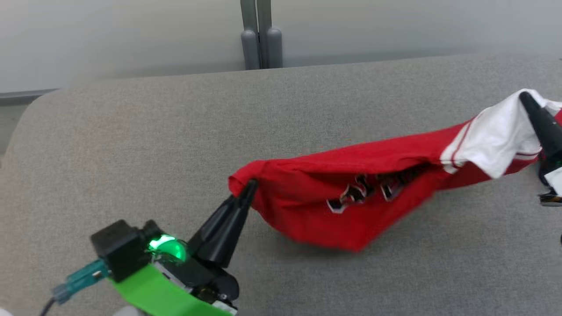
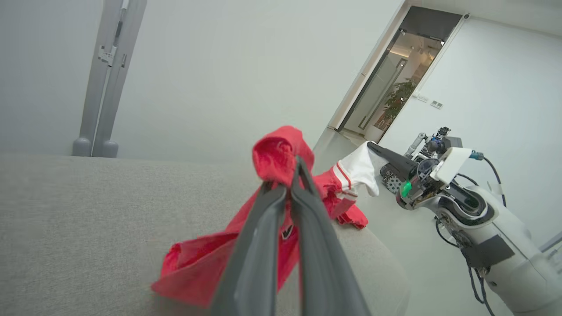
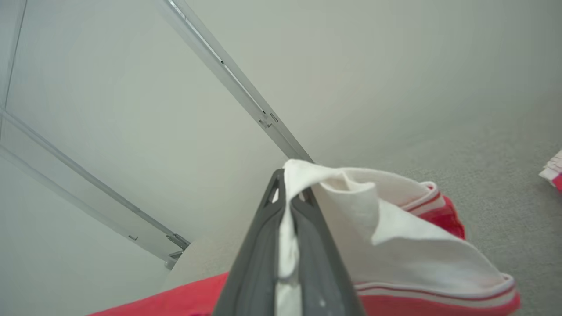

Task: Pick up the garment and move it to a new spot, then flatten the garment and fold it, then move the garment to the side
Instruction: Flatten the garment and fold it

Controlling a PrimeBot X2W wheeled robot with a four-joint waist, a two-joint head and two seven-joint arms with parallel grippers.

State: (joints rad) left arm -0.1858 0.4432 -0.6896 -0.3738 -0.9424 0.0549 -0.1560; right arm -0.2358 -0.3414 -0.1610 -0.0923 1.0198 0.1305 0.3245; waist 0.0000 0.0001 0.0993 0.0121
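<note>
Garment is in the pick-up step: left hand pinches its red end, right hand its white sleeve (frame's right edge); next, probably carry it over, kept taut.

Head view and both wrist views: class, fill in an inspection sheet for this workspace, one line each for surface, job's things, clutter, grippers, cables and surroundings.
Surface: grey fabric-covered table with a rounded corner.
Job's things: red and white garment, strung between both grippers, its middle sagging toward the table.
Clutter: small white and red cloth piece at the right wrist view's edge; cannot tell whether it is separate.
Grippers: left gripper shut on the red end; right gripper shut on the white sleeve.
Cables: teal-plugged cable at the left wrist; black cables along the right arm.
Surroundings: grey upright post, pale wall, open doorway with a green plant.
</note>
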